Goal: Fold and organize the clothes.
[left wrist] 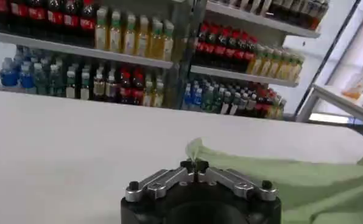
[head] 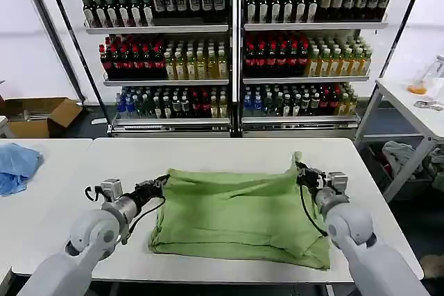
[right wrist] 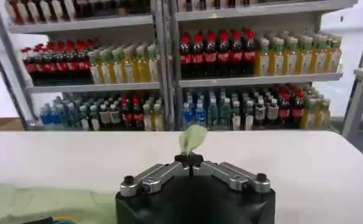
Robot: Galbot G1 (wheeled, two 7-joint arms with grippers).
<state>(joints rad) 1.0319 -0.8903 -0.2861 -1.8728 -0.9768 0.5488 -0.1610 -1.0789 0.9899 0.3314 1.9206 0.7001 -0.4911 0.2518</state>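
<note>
Green and soft, the shirt (head: 239,216) lies on the white counter (head: 208,154) in the head view, its far corners held by the left end effector (head: 163,182) and right end effector (head: 300,171); the left wrist view shows that end effector (left wrist: 194,164) pinched tight on cloth; the right wrist view shows its end effector (right wrist: 189,159) pinched on a corner too.

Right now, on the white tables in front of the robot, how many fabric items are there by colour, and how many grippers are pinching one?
Light green shirt: 1
Light blue cloth: 1
Fabric total: 2
Grippers shut on the shirt: 2, the left gripper at one far corner and the right gripper at the other.
</note>
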